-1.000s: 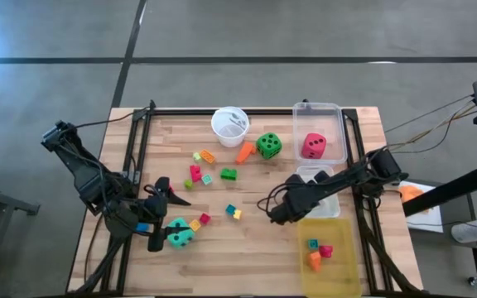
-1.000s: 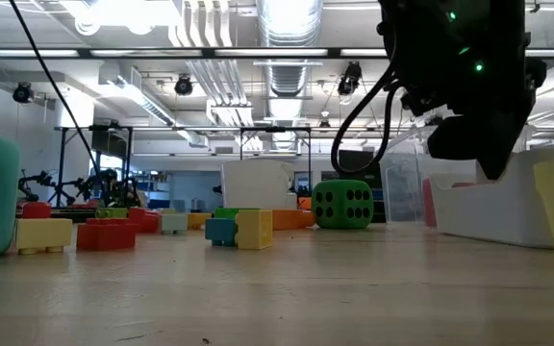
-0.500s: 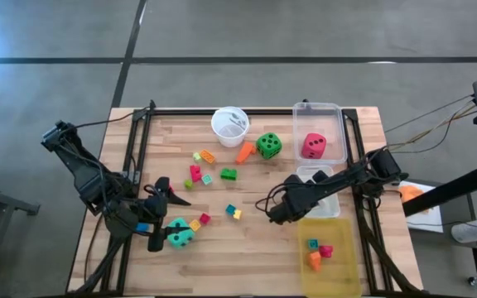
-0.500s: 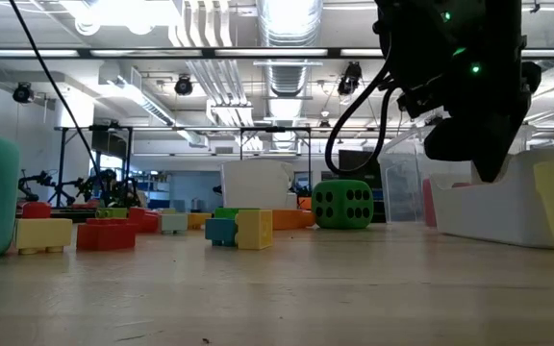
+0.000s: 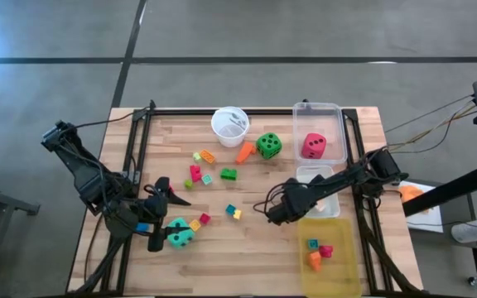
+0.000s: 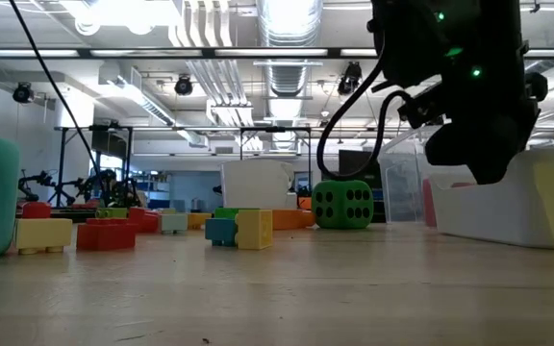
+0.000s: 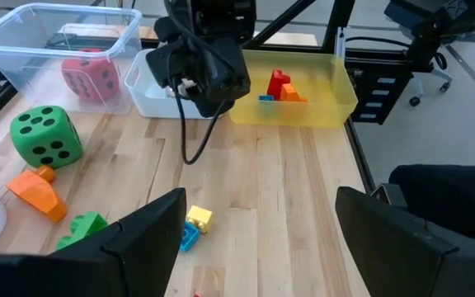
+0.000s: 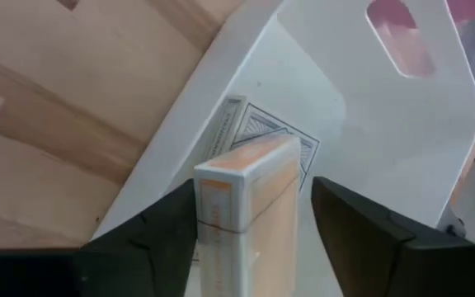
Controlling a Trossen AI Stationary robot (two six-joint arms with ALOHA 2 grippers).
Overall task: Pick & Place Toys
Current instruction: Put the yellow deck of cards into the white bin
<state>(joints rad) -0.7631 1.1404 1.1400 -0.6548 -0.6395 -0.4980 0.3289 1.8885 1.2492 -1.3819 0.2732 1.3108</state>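
Change since a second ago: your right gripper (image 5: 273,213) has sunk slightly lower into the small white bin; the toys have not shifted.
Right jaws: opening to let go of the card pack (image 8: 242,198), which stands between the two fingers in the small white bin (image 8: 369,115).
Left gripper (image 5: 159,217): waits near the table's front left, just beside the teal die (image 5: 180,234); its fingers stand apart with nothing between them.
Step in hand: by the look of it, you are setting the pack down in the white bin and letting it go.
Next move: finish opening and lift clear of the pack. The yellow bin (image 5: 343,248), just beside the gripper, already holds a few blocks.
Other toys: the green die (image 5: 268,146) sits near the white cup (image 5: 229,124), the red-pink die (image 5: 313,146) lies in the clear bin (image 5: 336,116), and loose blocks (image 5: 233,211) are scattered mid-table.
Open room: bare wood lies ahead of the right gripper toward the table's front edge; the cable loop hanging off the arm is what may snag.
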